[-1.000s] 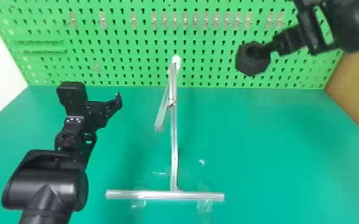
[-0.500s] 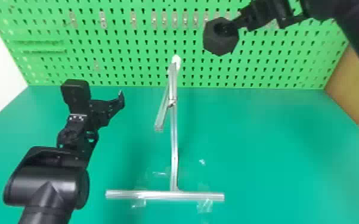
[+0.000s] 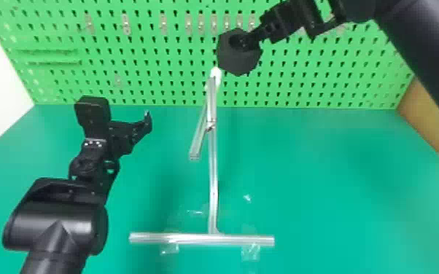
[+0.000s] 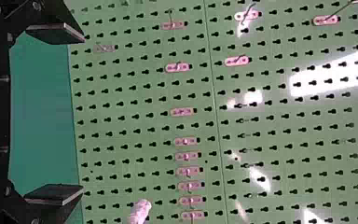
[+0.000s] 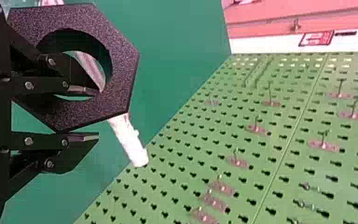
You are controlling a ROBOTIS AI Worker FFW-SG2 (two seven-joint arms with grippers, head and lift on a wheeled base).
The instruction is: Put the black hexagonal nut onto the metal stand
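The right gripper [image 5: 96, 113] pinches the nut [image 5: 122, 60] by one side, likely so it can ring the stand [image 3: 213, 182]; the left gripper [image 4: 82, 115] is spread.

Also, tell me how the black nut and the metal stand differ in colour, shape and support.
The black nut is dark all over, while the metal stand is silvery with a white tip. The nut is a thick hexagonal ring; the stand is built of slim bars. The nut is held up by the right pincer, whereas the stand rests on the green table.
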